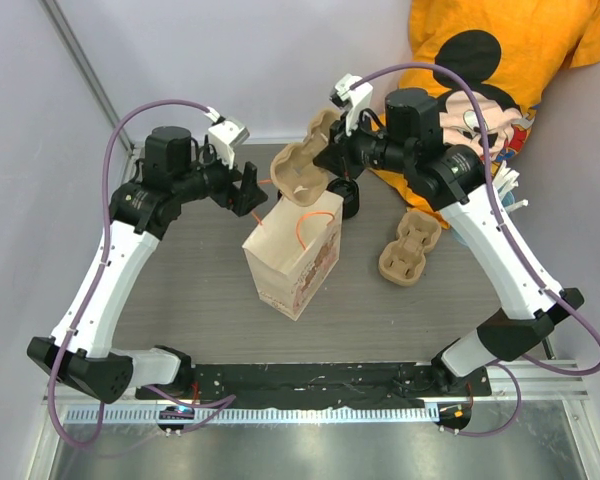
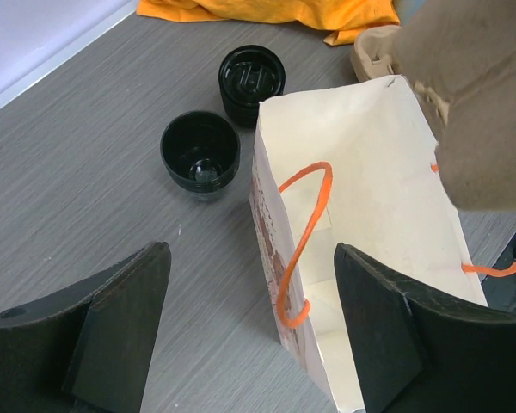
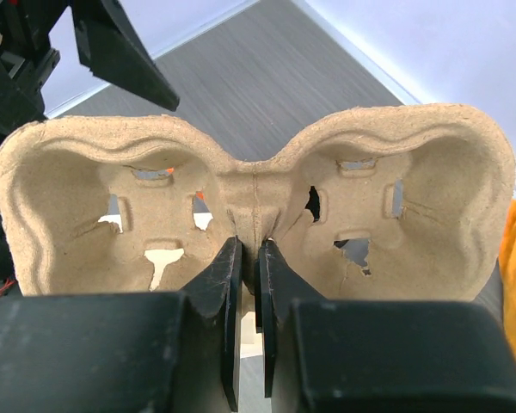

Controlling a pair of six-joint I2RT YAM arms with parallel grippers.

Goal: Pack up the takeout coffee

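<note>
Left end effector (image 1: 248, 190) sits upper left of centre in the top view, just left of the paper bag (image 1: 293, 250). Its fingers are spread wide and hold nothing. In the left wrist view the two black pads (image 2: 112, 335) frame the bag's open mouth and near wall. Right end effector (image 3: 249, 267) is pressed together, pinching the centre rib of the pulp carrier (image 3: 249, 189). The carrier is held up off the bench (image 1: 180, 290), above the bag's far rim, with both cup wells facing the right wrist camera. The bag stands upright mid-frame with its mouth open, and its orange handle (image 2: 305, 232) droops over the left wall. Black cup (image 2: 200, 155) is on the bench, upper left of the left wrist view, just beside the bag's outer wall. It is upright, open and dark inside. Black lid (image 2: 251, 79) is right behind it, near the bag's far corner, top face up. It seems to sit on a second cup. Cup and lid are close together, maybe touching, and both are outside the bag. Second carrier (image 1: 408, 248) lies flat on the bench, right of the bag and well apart from it. Orange shirt (image 1: 480, 60) fills the upper right of the top view.
</note>
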